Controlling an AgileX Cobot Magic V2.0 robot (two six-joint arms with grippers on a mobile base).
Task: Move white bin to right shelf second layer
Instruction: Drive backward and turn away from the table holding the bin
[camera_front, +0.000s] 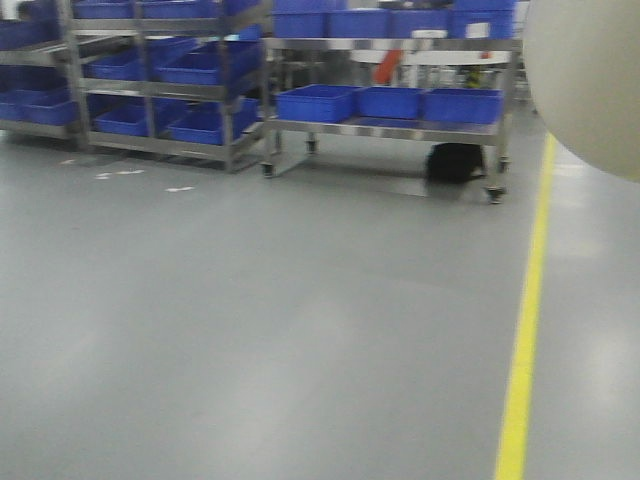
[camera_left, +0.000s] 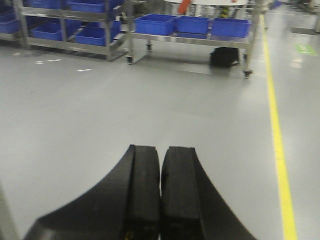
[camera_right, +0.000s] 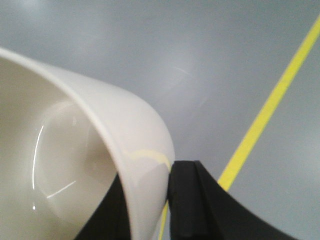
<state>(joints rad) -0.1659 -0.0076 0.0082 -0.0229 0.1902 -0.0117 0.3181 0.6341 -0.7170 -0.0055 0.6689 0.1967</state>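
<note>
1. Floor (camera_front: 250, 330) fills the views. Racks of blue crates (camera_front: 315, 102) stand well apart, so this looks like transit.
2. Next, the white bin (camera_right: 75, 165) hangs above the floor, its wall pinched by the right claw (camera_right: 150, 212).
3. Last, the left claw (camera_left: 161, 185) is pressed together, empty, seemingly idle.

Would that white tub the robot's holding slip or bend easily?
Probably slippery: the white bin has a glossy wall with reflections. Likely light, since it looks empty and the right end effector pinches only one wall. It seems fairly stiff; the rim shows no buckling.
</note>
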